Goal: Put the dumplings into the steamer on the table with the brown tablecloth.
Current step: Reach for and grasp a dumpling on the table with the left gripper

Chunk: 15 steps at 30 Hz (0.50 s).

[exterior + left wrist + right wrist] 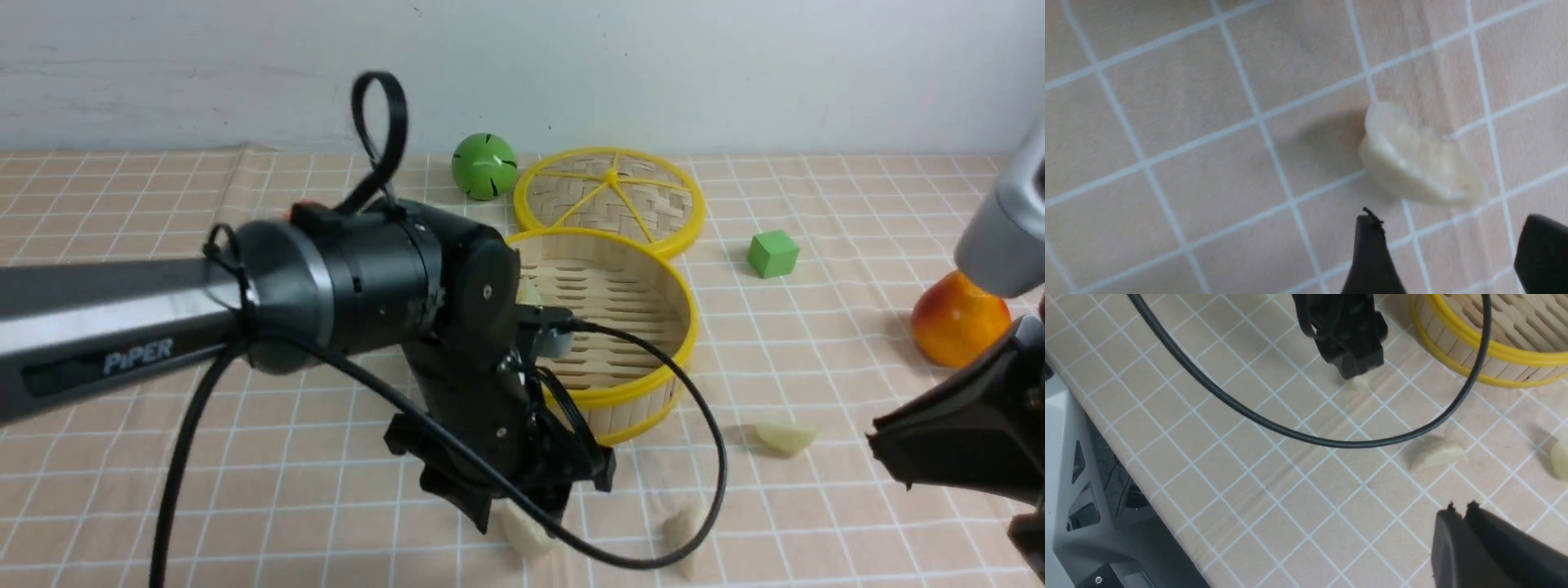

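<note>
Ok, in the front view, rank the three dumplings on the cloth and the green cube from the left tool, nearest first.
1. near dumpling, directly under the left tool
2. middle dumpling, just to its right
3. right dumpling, farther right, by the steamer
4. green cube, far back right

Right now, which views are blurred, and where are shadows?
Left wrist view: the dumpling is slightly blurred, a dim shadow beside it. Front view: even light, right arm at the edge blurred. Right wrist view: tablecloth grid sharp, no glare.
</note>
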Tool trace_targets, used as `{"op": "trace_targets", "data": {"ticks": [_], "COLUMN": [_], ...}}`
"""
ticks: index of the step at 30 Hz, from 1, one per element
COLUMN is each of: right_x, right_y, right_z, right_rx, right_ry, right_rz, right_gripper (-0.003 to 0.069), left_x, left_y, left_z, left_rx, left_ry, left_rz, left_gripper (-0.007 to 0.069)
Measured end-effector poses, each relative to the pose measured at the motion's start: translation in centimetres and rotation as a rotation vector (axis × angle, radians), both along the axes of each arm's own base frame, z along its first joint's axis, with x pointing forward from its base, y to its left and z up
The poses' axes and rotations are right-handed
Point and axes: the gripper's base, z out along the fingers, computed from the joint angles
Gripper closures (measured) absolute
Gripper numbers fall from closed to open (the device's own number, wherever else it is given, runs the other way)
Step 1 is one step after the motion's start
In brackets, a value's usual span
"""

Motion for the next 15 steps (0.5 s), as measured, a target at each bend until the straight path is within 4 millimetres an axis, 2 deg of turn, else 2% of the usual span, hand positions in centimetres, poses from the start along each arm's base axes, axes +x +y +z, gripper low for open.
{"op": "trace_targets", "data": {"ticks": [3, 7, 11, 13, 14, 15], "right_x": [-0.2, -0.3, -0.3, -0.3, -0.3, -0.3], "right_y": [-0.2, -0.3, -0.4, -0.4, -0.4, -0.4], "right_z": [-0.2, -0.4, -0.4, -0.4, -0.4, -0.4], "right_rx": [-0.037, -0.053, -0.056, -0.056, -0.056, -0.056], "right_ry": [0.019, 0.035, 0.038, 0.038, 0.038, 0.038], "right_rz": [0.006, 0.011, 0.012, 0.012, 0.012, 0.012], "right_gripper": [0.0617, 0.0615, 0.0610, 0.0608, 0.0606, 0.0606], "left_x": [0.8, 1.2, 1.3, 1.2, 1.3, 1.3], "left_y": [-0.5, -0.7, -0.8, -0.7, -0.6, -0.6], "left_z": [-2.2, -4.1, -4.3, -4.3, -4.4, -4.4], "left_rx": [-0.007, 0.021, 0.025, 0.039, 0.048, 0.050], "left_ry": [0.000, 0.030, 0.029, 0.026, 0.023, 0.023], "left_rz": [0.065, 0.088, 0.084, 0.059, 0.043, 0.040], "left_gripper": [0.0177, 0.0179, 0.0202, 0.0257, 0.0318, 0.0328]}}
